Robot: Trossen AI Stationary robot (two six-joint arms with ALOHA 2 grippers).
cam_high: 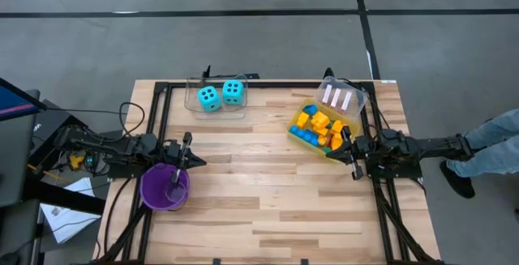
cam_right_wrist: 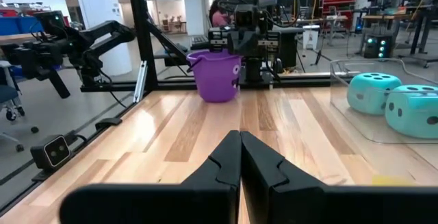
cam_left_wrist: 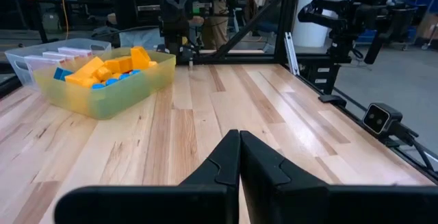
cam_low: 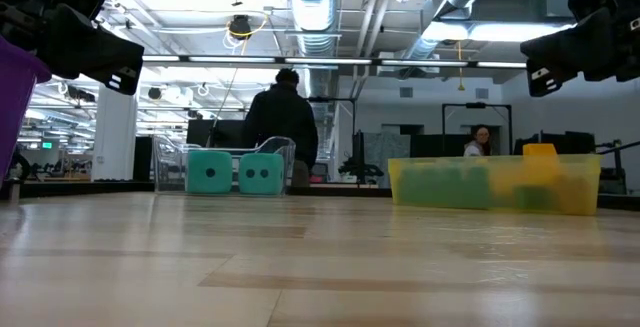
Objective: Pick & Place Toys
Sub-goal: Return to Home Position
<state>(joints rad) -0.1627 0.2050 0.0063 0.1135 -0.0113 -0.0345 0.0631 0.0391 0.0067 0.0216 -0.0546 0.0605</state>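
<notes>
Two cyan dice (cam_high: 209, 97) (cam_high: 233, 92) sit in a clear tray (cam_high: 195, 103) at the table's far edge, also seen as dice (cam_right_wrist: 393, 101) in the right wrist view. Yellow, orange and blue bricks (cam_high: 318, 127) lie in a yellow bin (cam_high: 297, 135) at the far right. Pink cards (cam_high: 338, 98) stand in a clear box behind it. My left gripper (cam_left_wrist: 239, 157) is shut and empty at the table's left, beside the purple cup (cam_high: 165, 186). My right gripper (cam_right_wrist: 240, 157) is shut and empty at the right edge, by the bin's near corner.
The purple cup (cam_right_wrist: 217, 75) stands at the near left, under my left arm. A black metal frame (cam_high: 159, 111) runs along the table's left, far and right sides. Bare wood (cam_high: 268, 184) fills the middle and near part. People stand in the room beyond the table.
</notes>
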